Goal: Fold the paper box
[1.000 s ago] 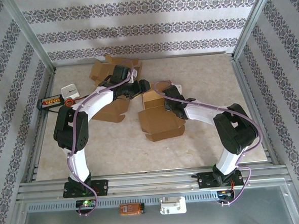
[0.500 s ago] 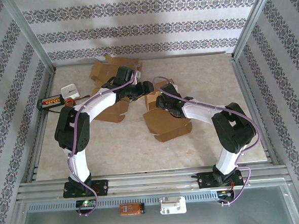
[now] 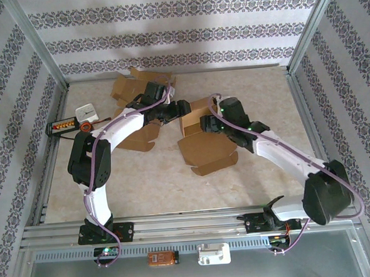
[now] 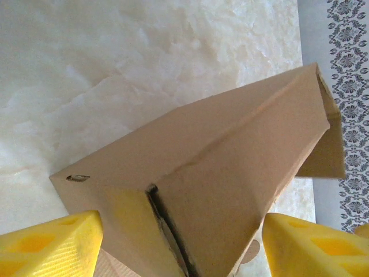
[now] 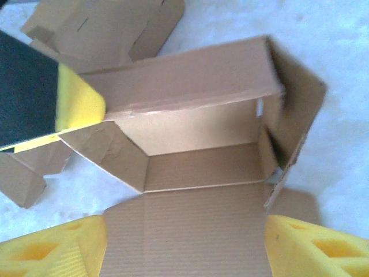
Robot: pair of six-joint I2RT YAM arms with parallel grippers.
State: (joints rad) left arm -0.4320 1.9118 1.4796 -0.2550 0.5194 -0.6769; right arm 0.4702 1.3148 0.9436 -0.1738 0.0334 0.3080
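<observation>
The paper box [image 3: 208,151] is brown cardboard, half formed, in the middle of the table, with its front flap lying flat towards me. In the right wrist view the box [image 5: 196,167] shows its back wall raised and the right side flap loosely upright. My right gripper [image 3: 210,125] hovers over the flat flap, open [image 5: 184,242], holding nothing. My left gripper [image 3: 182,107] is at the box's back left corner. Its yellow fingers [image 4: 49,245] stand wide apart with the box's corner [image 4: 230,161] between them [image 4: 181,248]. One left finger [image 5: 81,107] rests against the back wall's end.
Other unfolded cardboard boxes lie at the back left [image 3: 128,88] and under the left arm [image 3: 138,138]. A white device [image 3: 87,112] and a black remote [image 3: 62,126] sit by the left rail.
My right gripper has opened and let go of the box, lifting back while its arm swung out to the right. The box has shifted a little right. The left gripper stayed at the corner.
</observation>
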